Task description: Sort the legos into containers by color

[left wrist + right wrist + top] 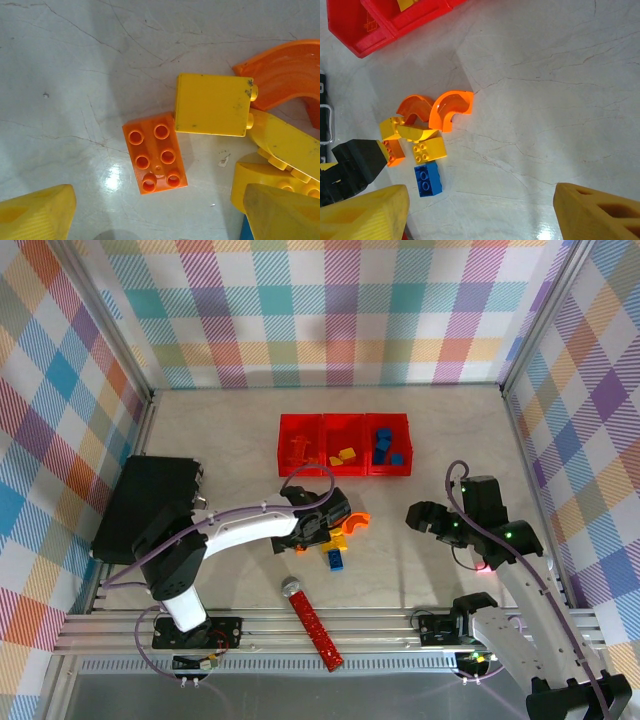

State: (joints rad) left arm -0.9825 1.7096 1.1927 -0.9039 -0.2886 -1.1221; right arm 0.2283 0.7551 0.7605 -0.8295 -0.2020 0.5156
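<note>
Top external view, starting at the near edge: the red stick lies on the table between the two arm bases, grey end pointing away from them. A bit further out, the left gripper hangs right over the loose legos, while the right gripper sits off to the right, well apart from the pile. The pile is small: orange arches on the far side, a yellow brick touching a blue brick on the near side, and an orange brick at the left edge. The black case is over on the left.

On the left wrist cam the yellow fingers are spread wide with nothing gripped. The orange brick lies studs-up on the table in the gap between them, just beside a yellow brick lying on its side.

On the right wrist cam it's the same deal: fingers are far apart and empty, over bare table, with the pile up and to the left.

Farthest out are the bins, three red ones joined in a row. The left one holds orange pieces, the middle one yellow, the right one blue.
</note>
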